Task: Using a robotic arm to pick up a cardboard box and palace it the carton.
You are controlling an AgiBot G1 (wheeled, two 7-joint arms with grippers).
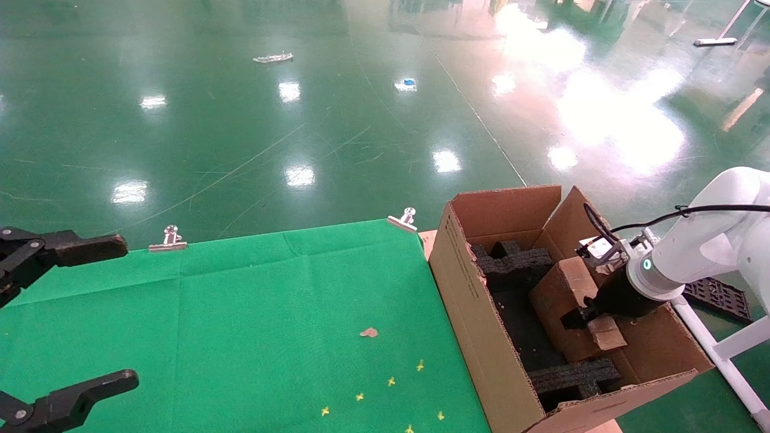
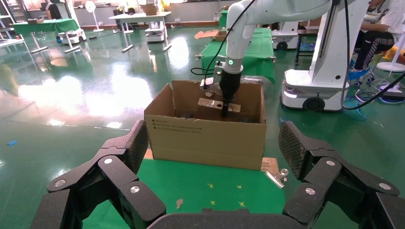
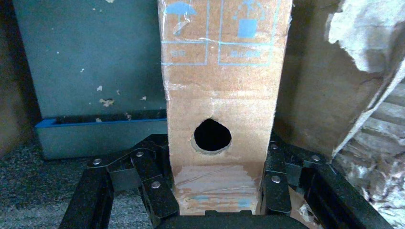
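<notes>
Placement step: right gripper [image 1: 579,317] clamps the cardboard box [image 1: 562,294] inside the carton [image 1: 475,300].
Lower it straight between the foam blocks [image 1: 517,261] at 12 and 6 o'clock; release once seated. Left gripper [image 1: 66,313], spread wide, idles at 9 o'clock.

The robotic arm [image 1: 710,240] runs off the right edge in the head view, and one tip of its right gripper [image 1: 582,316] is tucked behind the cardboard box [image 1: 565,300], so no clue how that fingertip actually sits there. The carton [image 1: 475,300] gets chopped by the bottom edge and its near wall hides most of the floor inside. Left gripper [image 1: 90,313] only pokes in from the left edge, and the print on the carton's side is way too tiny to read.
</notes>
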